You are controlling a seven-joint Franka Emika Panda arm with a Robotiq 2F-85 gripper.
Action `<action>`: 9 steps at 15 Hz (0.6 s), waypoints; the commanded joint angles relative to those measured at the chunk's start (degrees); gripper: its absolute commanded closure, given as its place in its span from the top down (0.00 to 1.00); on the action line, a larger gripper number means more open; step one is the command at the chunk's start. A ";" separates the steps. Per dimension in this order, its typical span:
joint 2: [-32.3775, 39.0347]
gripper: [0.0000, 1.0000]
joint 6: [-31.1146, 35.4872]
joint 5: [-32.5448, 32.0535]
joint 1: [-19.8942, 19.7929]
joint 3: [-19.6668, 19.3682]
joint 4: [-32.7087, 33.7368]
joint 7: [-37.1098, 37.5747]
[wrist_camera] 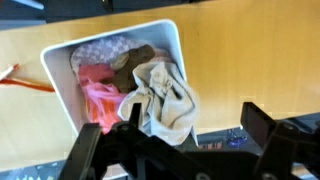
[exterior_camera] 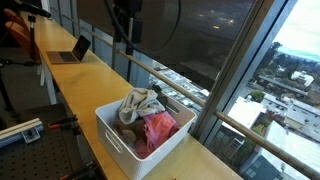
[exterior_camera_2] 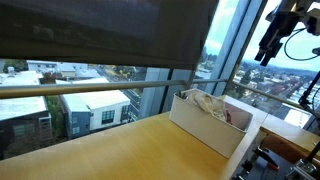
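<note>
The gripper hangs open and empty above the white bin of crumpled cloths on the wooden surface.

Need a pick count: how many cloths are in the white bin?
5 visible: cream cloth on top, pink cloth beside it, brown cloth and dotted cloth behind them, dark green cloth in a corner. More may hide underneath.

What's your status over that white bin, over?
Tool open, hanging high above the white bin, holding nothing. Cream cloth on top of the pile, pink cloth beside it. Nothing seen between tool and bin.
</note>
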 commanded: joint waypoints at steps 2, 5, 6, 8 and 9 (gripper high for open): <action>11.90 1.00 13.84 -0.90 -0.97 -1.13 7.63 -4.83; 20.17 1.00 21.71 -2.31 -1.38 -0.75 10.33 -5.66; 22.65 1.00 23.59 -3.15 -1.49 -0.67 10.83 -5.56; 27.54 1.00 26.80 -5.54 -1.67 -0.71 11.94 -4.89; 29.90 1.00 27.72 -6.94 -1.80 -0.87 12.65 -4.64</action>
